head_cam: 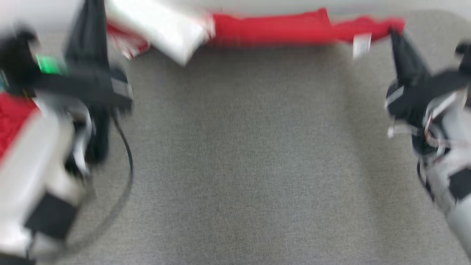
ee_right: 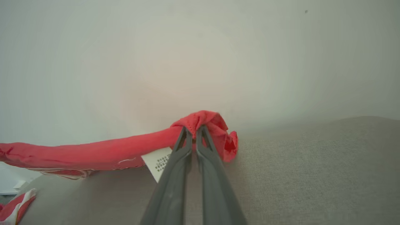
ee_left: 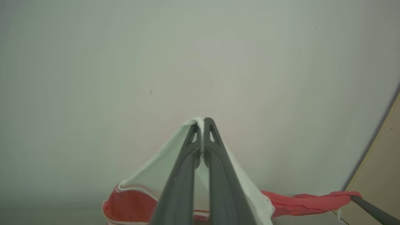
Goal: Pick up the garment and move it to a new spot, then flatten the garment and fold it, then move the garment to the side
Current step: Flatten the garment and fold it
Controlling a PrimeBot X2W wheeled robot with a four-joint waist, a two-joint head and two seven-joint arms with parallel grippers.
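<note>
Head view, badly blurred: you see a red and white garment [head_cam: 272,27] strung as a bunched band across the far edge of a grey table [head_cam: 235,147], with the left gripper [head_cam: 92,22] at its white end and the right gripper [head_cam: 397,42] at its red end. A small white label [head_cam: 361,44] hangs from the cloth near the right end. In the left wrist view, the left gripper's [ee_left: 203,122] fingers are pressed together on a peak of white cloth, and the garment [ee_left: 134,200] drapes down from them like a tent against a pale wall [ee_left: 187,62]. In the right wrist view, the right gripper's [ee_right: 193,129] fingers are pinched shut on a knot of red fabric, and the garment [ee_right: 93,153] runs away to that view's left, clear of the table [ee_right: 312,175] at the pinched end, with the label [ee_right: 157,162] dangling below. Judging from this, you have the garment picked up by two ends and are partway through carrying it. It is roped, not spread, so laying it down, flattening, folding and moving it aside all remain.
</note>
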